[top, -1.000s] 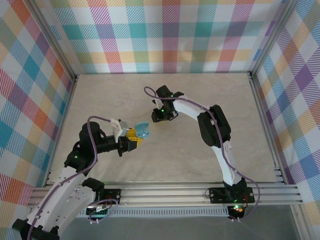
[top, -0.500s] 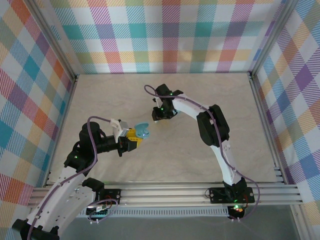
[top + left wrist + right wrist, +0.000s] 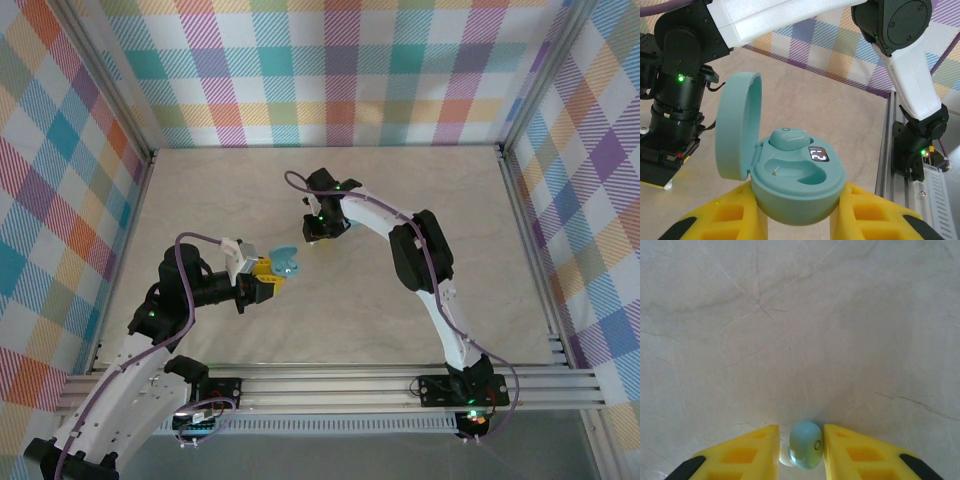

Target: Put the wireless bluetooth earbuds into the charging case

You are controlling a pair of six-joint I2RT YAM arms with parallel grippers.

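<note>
My left gripper (image 3: pixel 797 212) is shut on the base of the open teal charging case (image 3: pixel 800 192), its lid (image 3: pixel 737 125) swung up to the left. One earbud (image 3: pixel 788 138) sits in the case's far socket, and the near socket (image 3: pixel 792 172) is empty. From above, the case (image 3: pixel 287 261) is held at the left gripper (image 3: pixel 272 273), left of centre. My right gripper (image 3: pixel 801 447) points down at the table with a second pale teal earbud (image 3: pixel 806 445) between its yellow fingers (image 3: pixel 752 452), touching both. The right gripper (image 3: pixel 313 237) hangs just beyond the case.
The right arm's black wrist (image 3: pixel 677 95) stands close beyond the case's lid. A beige marbled tabletop (image 3: pixel 330 320) lies inside a metal frame (image 3: pixel 340 385) with plaid walls (image 3: pixel 330 70). Open floor spreads to the right and far side.
The right gripper has shifted slightly left and away, and its fingers have drawn in on the earbud. The left arm and the case have stayed still.
</note>
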